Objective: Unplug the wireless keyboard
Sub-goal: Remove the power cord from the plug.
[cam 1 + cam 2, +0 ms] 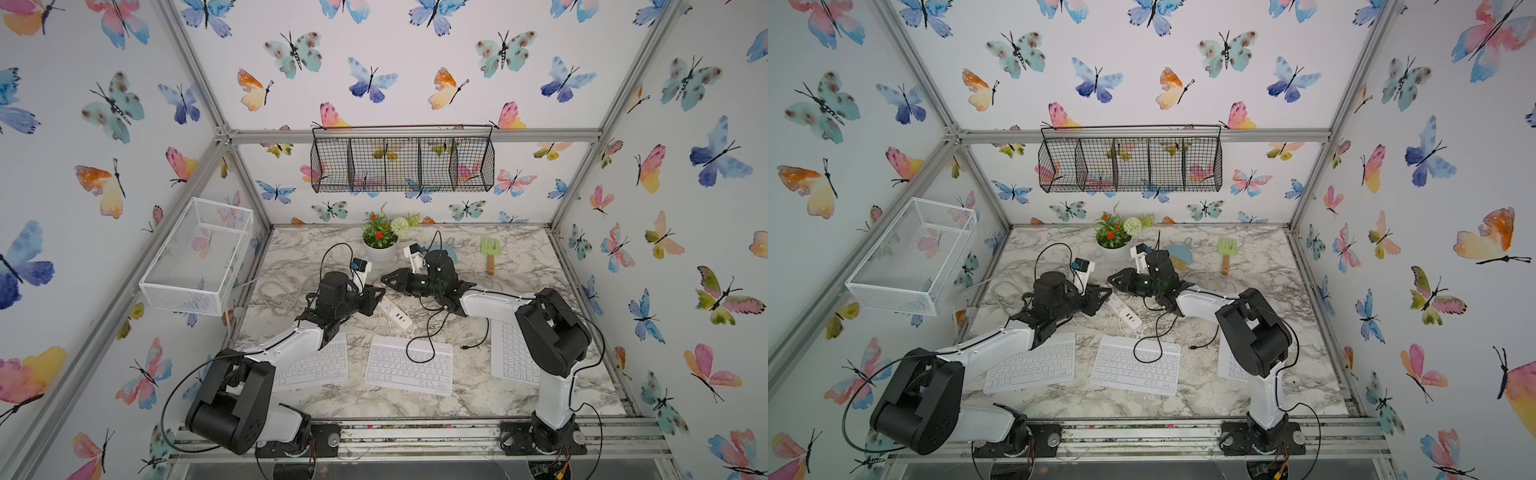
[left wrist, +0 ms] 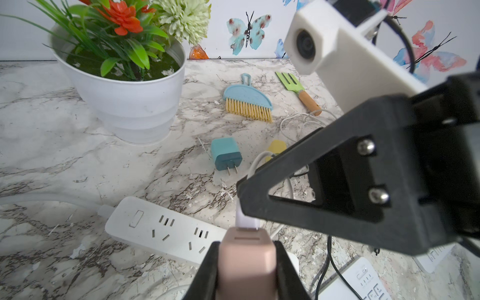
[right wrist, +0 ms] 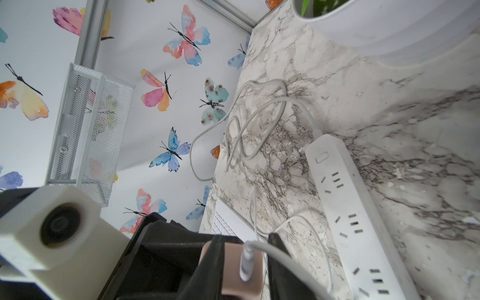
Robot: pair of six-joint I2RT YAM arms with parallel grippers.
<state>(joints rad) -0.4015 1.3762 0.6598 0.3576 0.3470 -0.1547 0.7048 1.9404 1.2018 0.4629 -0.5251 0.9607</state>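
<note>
one teal charger (image 2: 225, 155) lies near the power strip (image 2: 145, 226).

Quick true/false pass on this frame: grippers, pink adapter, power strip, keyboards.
The left gripper is shut on the pink adapter. True.
The adapter is plugged into the power strip. False: held off it; the strip's visible sockets are empty.
A white cable is plugged into the adapter. True.
Two keyboards are out. False: three: left keyboard, middle keyboard, right keyboard.
The right gripper holds the blue brush. False: its jaws straddle the cable's plug; the brush lies apart.
</note>
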